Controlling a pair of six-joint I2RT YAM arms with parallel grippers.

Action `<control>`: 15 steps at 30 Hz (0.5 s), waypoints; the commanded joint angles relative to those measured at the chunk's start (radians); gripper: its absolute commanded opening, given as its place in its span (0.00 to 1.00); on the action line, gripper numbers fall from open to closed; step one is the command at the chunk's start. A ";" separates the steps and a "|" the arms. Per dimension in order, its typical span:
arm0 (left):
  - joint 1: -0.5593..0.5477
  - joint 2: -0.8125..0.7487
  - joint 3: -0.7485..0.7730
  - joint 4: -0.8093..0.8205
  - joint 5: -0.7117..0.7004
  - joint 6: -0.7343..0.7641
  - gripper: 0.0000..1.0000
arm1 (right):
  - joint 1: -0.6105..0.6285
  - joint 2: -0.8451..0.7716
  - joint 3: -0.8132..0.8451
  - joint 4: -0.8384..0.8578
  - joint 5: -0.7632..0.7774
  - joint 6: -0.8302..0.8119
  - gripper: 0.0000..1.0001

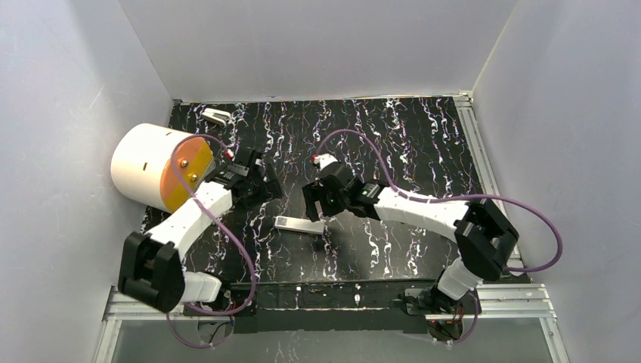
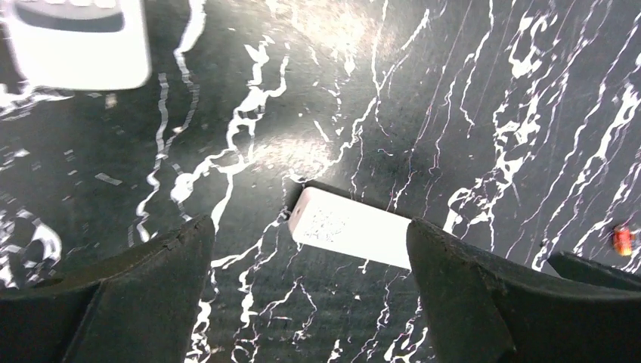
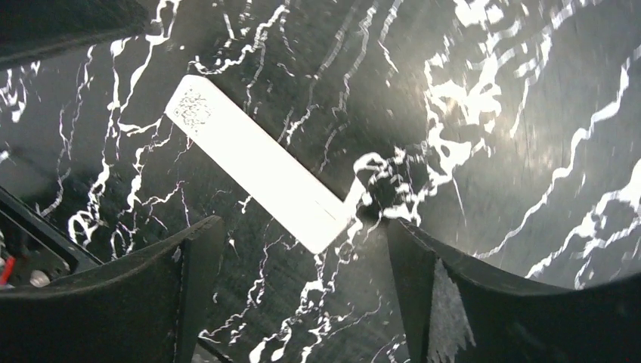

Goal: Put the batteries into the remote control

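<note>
Two arms reach in over a black tabletop with white marble veins (image 1: 423, 144). Fingers of the left gripper (image 2: 306, 253) are spread wide, with nothing pinched. Fingers of the right gripper (image 3: 302, 231) are also spread wide and clear of everything.

A slim white rectangular remote control (image 1: 297, 224) lies flat on the tabletop between the two grippers, plain face up, with a speckled patch at one end. In the left wrist view the remote control (image 2: 351, 231) lies beneath the gap, its far end hidden behind one finger. In the right wrist view it runs diagonally, its near end just above the gap.

The right gripper's orange-red cable connector, blurred, shows at the right edge of the left wrist view, apart from the remote control.

A second white remote with dark panel (image 1: 217, 116) lies at the far left corner, well apart. A large white cylinder with orange-yellow end face (image 1: 143, 162) lies on its side by the left wall, beside the left arm.
</note>
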 commanded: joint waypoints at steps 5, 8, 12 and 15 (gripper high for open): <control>0.009 -0.301 -0.004 -0.185 -0.290 -0.033 0.98 | 0.039 0.194 0.215 -0.071 -0.112 -0.431 0.89; 0.012 -0.370 -0.012 -0.210 -0.324 -0.034 0.98 | 0.064 0.280 0.298 -0.148 -0.095 -0.504 0.86; 0.013 -0.433 -0.026 -0.246 -0.397 -0.069 0.99 | 0.099 0.359 0.369 -0.220 -0.082 -0.593 0.83; 0.013 -0.464 -0.039 -0.250 -0.430 -0.081 0.98 | 0.115 0.391 0.396 -0.238 -0.113 -0.632 0.83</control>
